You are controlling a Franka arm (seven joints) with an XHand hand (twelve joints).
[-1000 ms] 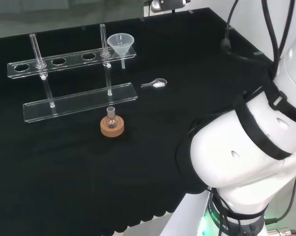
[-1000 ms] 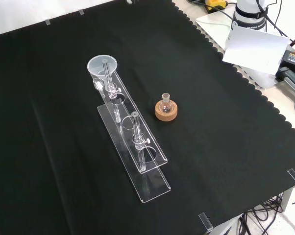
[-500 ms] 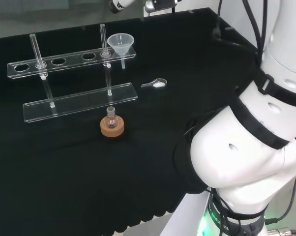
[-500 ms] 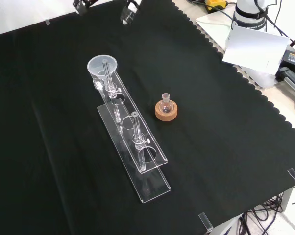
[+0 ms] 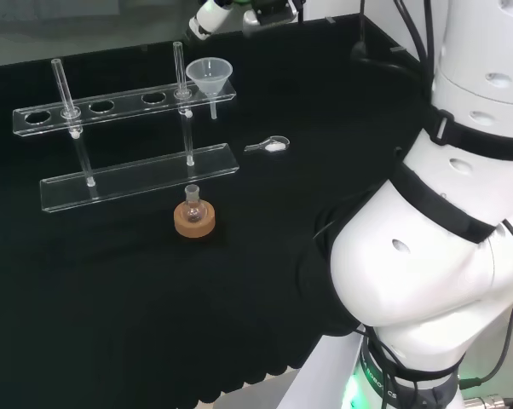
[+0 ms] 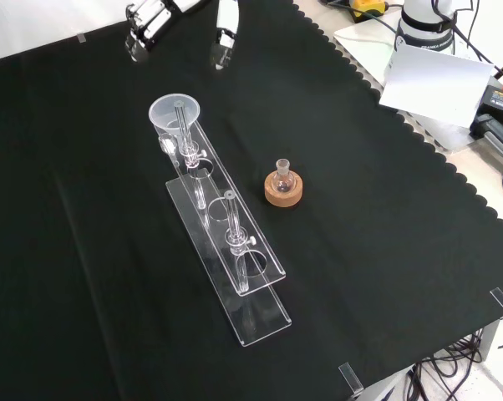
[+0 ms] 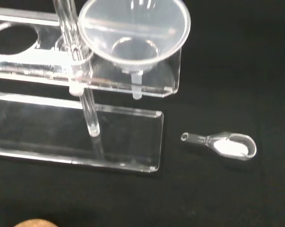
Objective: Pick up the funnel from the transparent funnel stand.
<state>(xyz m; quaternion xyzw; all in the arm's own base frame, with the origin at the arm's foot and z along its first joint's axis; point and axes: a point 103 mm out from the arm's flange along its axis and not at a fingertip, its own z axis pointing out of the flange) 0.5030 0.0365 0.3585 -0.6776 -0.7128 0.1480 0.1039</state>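
Note:
A clear plastic funnel [image 5: 210,75] sits in the end hole of the transparent two-tier stand [image 5: 137,175], its spout hanging below the upper shelf. In the front view the funnel [image 6: 175,114] is at the far end of the stand [image 6: 260,313]. The hand [image 6: 146,20] hovers beyond and above the funnel, open, with the fingers and thumb spread apart and nothing between them. In the head view the hand [image 5: 210,16] is at the top edge, just past the funnel. The wrist view looks down on the funnel [image 7: 133,29] in the stand [image 7: 128,85].
A small round flask on a cork ring [image 5: 193,218] stands in front of the stand. A clear scoop with white powder [image 5: 271,146] lies to the right of the stand in the head view. Two glass rods [image 5: 180,68] rise from the stand, one right beside the funnel.
The hand has come further into view from the top edge, down toward the funnel. The arm's white links have swung upward in the head view. Funnel and stand have not moved.

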